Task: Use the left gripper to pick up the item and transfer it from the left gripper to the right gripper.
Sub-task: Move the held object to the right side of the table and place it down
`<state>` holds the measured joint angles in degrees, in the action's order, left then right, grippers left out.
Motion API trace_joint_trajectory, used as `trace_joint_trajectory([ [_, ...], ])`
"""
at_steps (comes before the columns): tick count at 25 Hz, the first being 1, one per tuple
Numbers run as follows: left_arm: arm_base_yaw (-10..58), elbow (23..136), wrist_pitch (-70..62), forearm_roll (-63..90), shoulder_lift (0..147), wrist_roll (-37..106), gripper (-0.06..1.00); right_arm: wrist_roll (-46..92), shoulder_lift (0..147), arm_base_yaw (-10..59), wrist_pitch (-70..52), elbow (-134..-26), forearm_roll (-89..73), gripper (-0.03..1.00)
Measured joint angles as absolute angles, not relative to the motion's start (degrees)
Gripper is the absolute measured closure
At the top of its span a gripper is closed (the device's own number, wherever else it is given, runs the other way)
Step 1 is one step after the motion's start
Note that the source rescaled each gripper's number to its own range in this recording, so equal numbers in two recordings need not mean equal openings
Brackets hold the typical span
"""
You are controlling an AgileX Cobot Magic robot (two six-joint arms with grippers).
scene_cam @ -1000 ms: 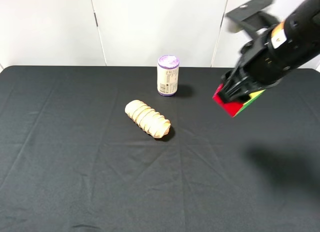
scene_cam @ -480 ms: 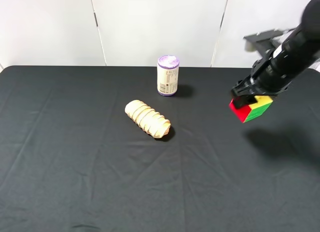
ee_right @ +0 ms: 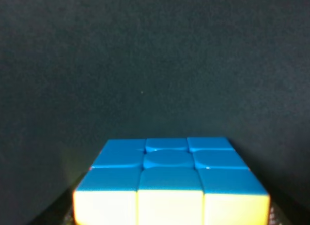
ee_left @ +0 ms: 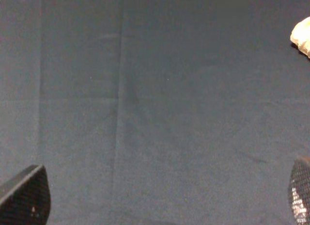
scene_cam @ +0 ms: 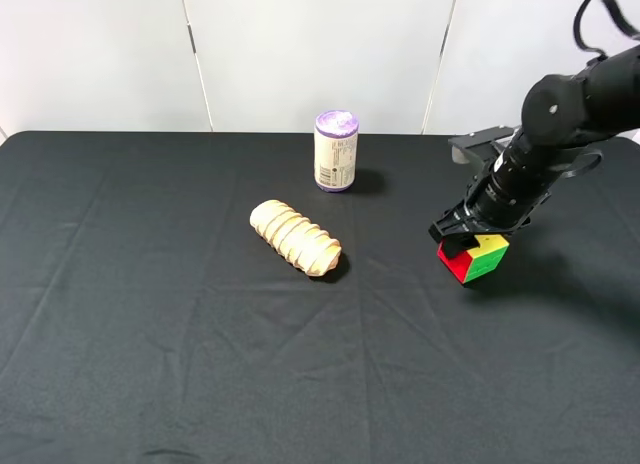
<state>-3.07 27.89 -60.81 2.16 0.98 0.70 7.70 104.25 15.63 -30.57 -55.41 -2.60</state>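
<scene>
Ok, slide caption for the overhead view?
Right gripper holds the puzzle cube low over the black table.

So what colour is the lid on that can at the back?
Purple lid, on a cream labelled can; clearest from the high camera.

Ribbed tan roll (scene_cam: pixel 295 238) lies near upright purple-lidded can (scene_cam: pixel 336 151).

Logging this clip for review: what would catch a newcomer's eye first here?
The bright puzzle cube, red, green and yellow, gripped in the right end effector low over the right side of the black tablecloth. Next, the ribbed tan roll lying near the middle and the purple-lidded can standing upright behind it. The left end effector hangs open over bare cloth.
</scene>
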Motion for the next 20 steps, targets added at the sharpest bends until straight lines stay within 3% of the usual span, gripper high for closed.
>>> trace_joint_trajectory([
  [10, -3.1, 27.9, -60.8, 2.2, 1.0, 0.7, -0.01, 7.8, 104.9, 15.6, -28.7, -55.5, -2.6, 0.93],
  [11, -3.1, 27.9, -60.8, 2.2, 1.0, 0.7, -0.01, 7.8, 104.9, 15.6, -28.7, -55.5, -2.6, 0.86],
  [12, -3.1, 27.9, -60.8, 2.2, 1.0, 0.7, -0.01, 7.8, 104.9, 15.6, -28.7, -55.5, -2.7, 0.50],
  [14, -3.1, 27.9, -60.8, 2.2, 1.0, 0.7, -0.01, 7.8, 104.9, 15.6, -28.7, -55.5, -2.7, 0.17],
  [16, -3.1, 27.9, -60.8, 2.2, 1.0, 0.7, -0.01, 7.8, 104.9, 15.6, -28.7, -55.5, -2.7, 0.04],
  [20, -3.1, 27.9, -60.8, 2.2, 1.0, 0.7, -0.01, 7.8, 104.9, 15.6, -28.7, -55.5, -2.7, -0.03],
])
